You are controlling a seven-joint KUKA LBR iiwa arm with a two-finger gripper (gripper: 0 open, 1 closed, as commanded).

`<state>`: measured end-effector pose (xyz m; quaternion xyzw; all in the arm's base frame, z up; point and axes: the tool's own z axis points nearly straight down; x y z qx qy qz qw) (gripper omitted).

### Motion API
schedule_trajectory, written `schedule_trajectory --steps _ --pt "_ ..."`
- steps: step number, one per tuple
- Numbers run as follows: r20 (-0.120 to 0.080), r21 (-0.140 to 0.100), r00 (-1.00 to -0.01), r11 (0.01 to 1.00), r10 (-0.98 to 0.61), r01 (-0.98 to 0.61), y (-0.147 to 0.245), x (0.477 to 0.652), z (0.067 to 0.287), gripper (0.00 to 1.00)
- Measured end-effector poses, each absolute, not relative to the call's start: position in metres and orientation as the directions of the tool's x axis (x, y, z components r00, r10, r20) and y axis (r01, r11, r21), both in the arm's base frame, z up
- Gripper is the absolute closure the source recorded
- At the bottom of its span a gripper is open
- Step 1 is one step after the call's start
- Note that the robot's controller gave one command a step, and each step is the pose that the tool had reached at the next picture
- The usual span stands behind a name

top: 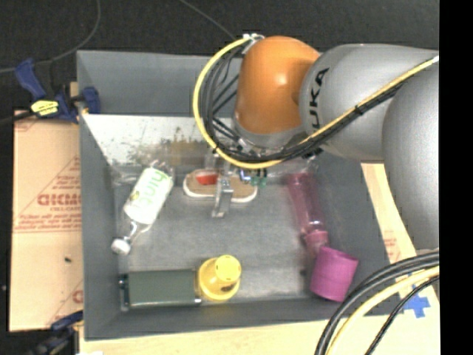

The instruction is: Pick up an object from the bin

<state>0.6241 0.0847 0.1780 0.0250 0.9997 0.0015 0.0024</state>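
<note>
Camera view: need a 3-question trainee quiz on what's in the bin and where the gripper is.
1. True or false: the white bottle lies against the bin's right-hand wall, as the view shows it.
2. What is the gripper over? A) the white bottle B) the tan oval thing with red on it C) the yellow round thing
3. Fill in: in the view, the yellow round thing sits at the dark flat slab's ____ end.

Key: 1 false; 2 B; 3 right.
</note>
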Motion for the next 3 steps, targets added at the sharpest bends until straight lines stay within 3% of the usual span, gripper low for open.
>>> schedule_trajectory --steps 1,2,3 --pt "-0.002 0.004 -0.999 0.999 -0.044 -0.044 0.047 0.649 0.08 1.0" --pt "-0.002 0.004 -0.999 0.999 -0.043 -0.043 0.047 0.649 0.08 1.0" --pt "-0.013 0.002 -0.993 0.993 -0.12 -0.12 0.048 0.658 0.148 1.0"
